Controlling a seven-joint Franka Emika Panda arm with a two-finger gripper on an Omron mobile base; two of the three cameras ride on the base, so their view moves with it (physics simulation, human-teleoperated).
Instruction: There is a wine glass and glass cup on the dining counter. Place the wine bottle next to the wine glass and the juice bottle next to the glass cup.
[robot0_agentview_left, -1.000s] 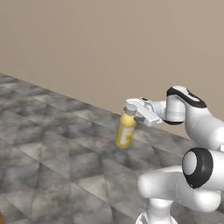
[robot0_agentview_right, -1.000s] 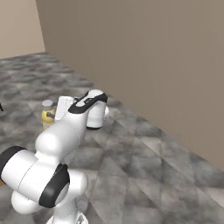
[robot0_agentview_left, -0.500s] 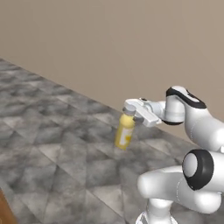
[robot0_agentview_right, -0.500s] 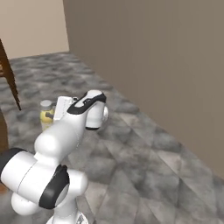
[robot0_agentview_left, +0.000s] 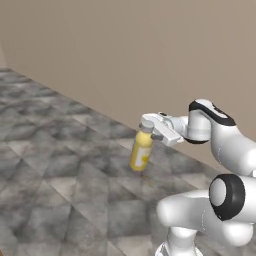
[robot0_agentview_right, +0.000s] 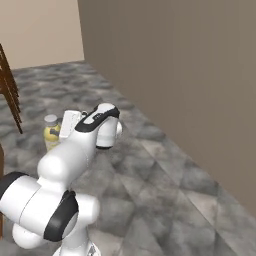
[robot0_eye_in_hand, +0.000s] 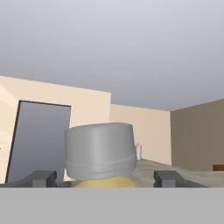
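Since a second ago our base has turned; our gripper (robot0_agentview_left: 148, 126) clasps one juice bottle (robot0_agentview_left: 141, 151) at its neck.

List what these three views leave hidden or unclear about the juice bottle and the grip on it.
- Juice bottle, right base view: lower body hidden behind the arm.
- Juice bottle, hand view: body cut off at the bottom edge, cap visible.
- Gripper, left base view: fingertips too small to show contact with the neck.
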